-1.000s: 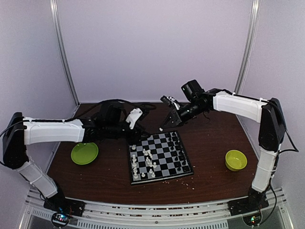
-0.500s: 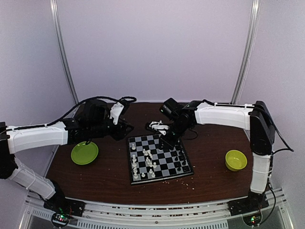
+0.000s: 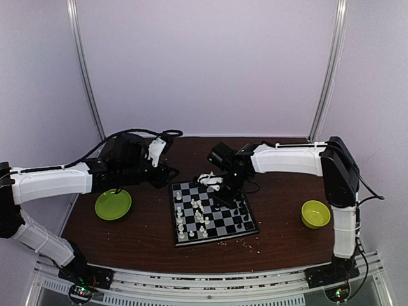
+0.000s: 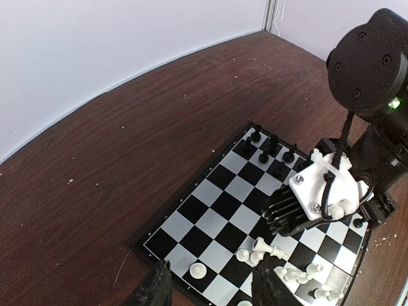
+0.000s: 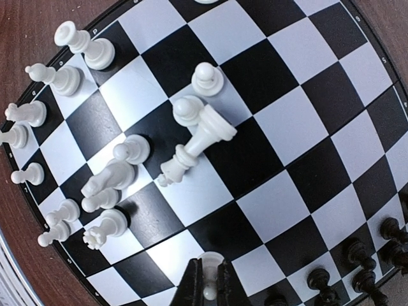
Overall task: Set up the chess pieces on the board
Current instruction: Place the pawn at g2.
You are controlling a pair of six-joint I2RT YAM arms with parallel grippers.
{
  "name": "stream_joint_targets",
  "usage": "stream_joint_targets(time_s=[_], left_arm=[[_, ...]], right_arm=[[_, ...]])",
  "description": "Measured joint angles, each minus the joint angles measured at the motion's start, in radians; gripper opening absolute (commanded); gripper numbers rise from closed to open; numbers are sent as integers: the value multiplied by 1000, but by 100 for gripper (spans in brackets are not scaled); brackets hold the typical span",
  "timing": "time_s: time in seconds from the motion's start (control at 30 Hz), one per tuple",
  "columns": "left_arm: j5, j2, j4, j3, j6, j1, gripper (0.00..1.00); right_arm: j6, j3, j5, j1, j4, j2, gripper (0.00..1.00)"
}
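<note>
The board (image 3: 224, 224) lies mid-table, with white chess pieces (image 3: 197, 213) along its left side and middle and black ones (image 3: 237, 205) on its right side. My right gripper (image 5: 209, 290) is shut on a small white pawn (image 5: 210, 262), low over a board square near the black row (image 5: 357, 268). A white piece (image 5: 197, 143) lies toppled among standing white ones. My left gripper (image 4: 213, 290) is open and empty above the board's far left corner (image 4: 150, 245), near a lone white pawn (image 4: 198, 270). In the top view it (image 3: 167, 173) hangs left of the board.
A lime-green plate (image 3: 113, 204) lies left of the board, and a lime-green bowl (image 3: 315, 213) right of it. Pale crumbs (image 3: 255, 245) dot the table by the board's near edge. The right arm's wrist (image 4: 322, 191) reaches over the board's middle.
My right arm has swung from behind the board down onto it, with the pawn in its jaws. My left arm drew back to the left and has since held still.
</note>
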Motion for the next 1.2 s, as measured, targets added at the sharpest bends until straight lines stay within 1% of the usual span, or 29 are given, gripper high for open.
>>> stream_joint_targets(time_s=[0.17,0.37,0.57,0.9,1.2], left_arm=[[0,0,-2,0,-1,0,43],[-23,-8,0,-13,-6,0,43],[-84,-77,-1,-66,-16,1,43],[-215,-216,37,-145,-35,21,44],[-238,-230,52,-167,-51,25,44]], right_arm=[[-10,10,9,21,-6,9,0],[-15,124,23,60,-42,47,0],[-37,200,33,130,-53,58,0],[-79,213,14,230,-102,121,0],[-85,247,14,240,-132,164,0]])
